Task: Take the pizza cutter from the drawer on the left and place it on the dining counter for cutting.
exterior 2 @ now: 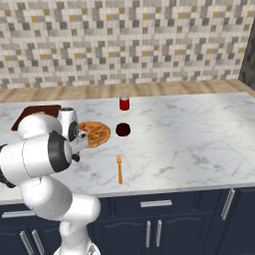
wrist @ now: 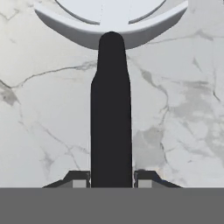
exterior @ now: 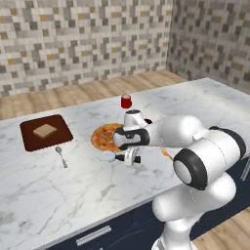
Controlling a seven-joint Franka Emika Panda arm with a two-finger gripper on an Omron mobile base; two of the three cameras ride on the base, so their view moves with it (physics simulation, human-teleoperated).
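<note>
Two fingertips (wrist: 78,178) of my gripper (wrist: 111,179) pinch the pizza cutter (wrist: 110,109) by its black handle low over the dining counter (exterior: 39,190) beside the pizza (exterior: 105,136); releasing carelessly, I judge, could roll it.

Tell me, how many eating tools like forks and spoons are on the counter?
2. The spoon lies beside the brown board; the orange fork lies near the counter's front edge, right of the pizza.
</note>
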